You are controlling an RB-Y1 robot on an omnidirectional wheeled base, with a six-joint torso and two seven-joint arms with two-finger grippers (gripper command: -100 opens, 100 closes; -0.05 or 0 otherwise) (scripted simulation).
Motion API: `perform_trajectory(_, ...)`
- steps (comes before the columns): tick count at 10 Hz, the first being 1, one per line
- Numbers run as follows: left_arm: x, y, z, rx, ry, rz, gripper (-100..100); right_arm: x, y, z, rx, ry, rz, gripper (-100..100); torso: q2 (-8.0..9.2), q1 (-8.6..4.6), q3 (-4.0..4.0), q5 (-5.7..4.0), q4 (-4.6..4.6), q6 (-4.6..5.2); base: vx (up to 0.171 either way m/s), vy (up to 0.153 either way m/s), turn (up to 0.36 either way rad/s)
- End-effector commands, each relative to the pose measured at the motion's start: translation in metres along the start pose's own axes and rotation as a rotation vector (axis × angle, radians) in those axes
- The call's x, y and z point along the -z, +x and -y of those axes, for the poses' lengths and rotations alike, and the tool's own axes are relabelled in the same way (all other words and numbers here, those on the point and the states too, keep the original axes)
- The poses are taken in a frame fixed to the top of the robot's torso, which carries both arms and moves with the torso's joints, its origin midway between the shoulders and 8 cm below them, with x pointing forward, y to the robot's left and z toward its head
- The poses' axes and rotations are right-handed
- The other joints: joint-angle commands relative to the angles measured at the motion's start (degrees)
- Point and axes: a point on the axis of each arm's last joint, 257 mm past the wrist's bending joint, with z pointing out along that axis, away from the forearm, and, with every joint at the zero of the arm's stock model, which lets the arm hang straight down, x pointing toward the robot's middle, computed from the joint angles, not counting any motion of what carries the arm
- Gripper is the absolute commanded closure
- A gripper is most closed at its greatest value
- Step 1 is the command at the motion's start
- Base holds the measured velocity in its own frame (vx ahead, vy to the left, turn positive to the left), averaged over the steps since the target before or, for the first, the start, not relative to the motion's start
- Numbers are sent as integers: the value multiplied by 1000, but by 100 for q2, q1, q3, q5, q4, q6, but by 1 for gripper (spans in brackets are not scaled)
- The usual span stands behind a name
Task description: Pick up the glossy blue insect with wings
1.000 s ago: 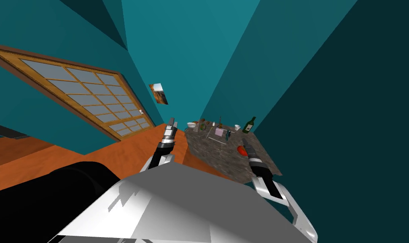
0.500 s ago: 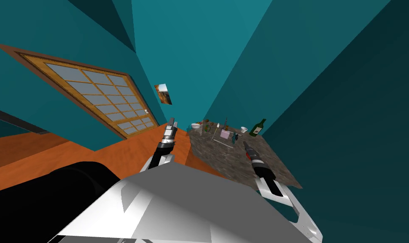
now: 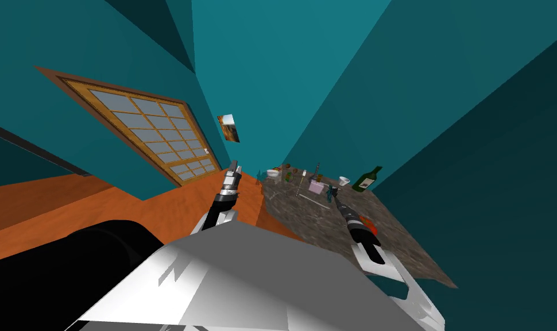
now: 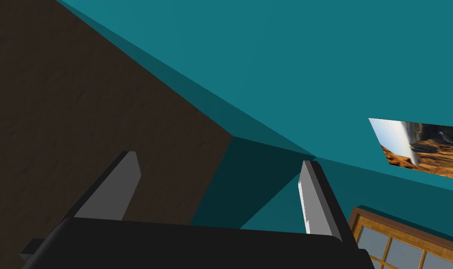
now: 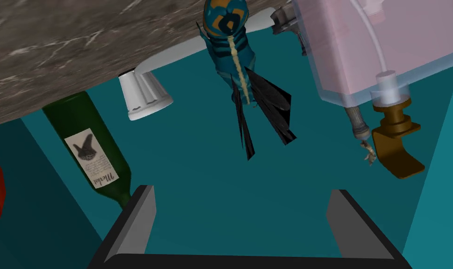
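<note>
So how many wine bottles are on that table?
1. The green wine bottle is at the table's far right corner, beside the white cup; the clutter further left could hide another.

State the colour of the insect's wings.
Black; the insect shows best in the right wrist view.

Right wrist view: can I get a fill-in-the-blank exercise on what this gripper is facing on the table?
1. The right gripper is ___, with nothing between its fingers.
2. The insect has a blue body and ___ wings.
3. The bottle with the paper label is ___.
4. The insect stands between the white cup and a ___ box.

Missing words: open; black; green; pink.
</note>
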Motion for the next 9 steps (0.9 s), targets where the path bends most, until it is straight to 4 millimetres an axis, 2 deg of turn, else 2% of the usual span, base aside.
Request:
perform_trajectory(1, 0, 0, 0, 0, 0, 0, 0, 0, 2, 23, 61, 49, -21, -100, 0, 0, 0, 0, 0, 0, 54, 115, 59)
perform_trajectory(6, 0, 0, 0, 0, 0, 0, 0, 0, 8, 74, 230, 161, -78, -100, -2, -13, -1, -3, 0, 1, 65, 91, 55)
perform_trajectory(9, 0, 0, 0, 0, 0, 0, 0, 0, 8, 105, 367, 232, -117, -100, -21, -10, -12, -2, -4, 1, 122, 80, 28)
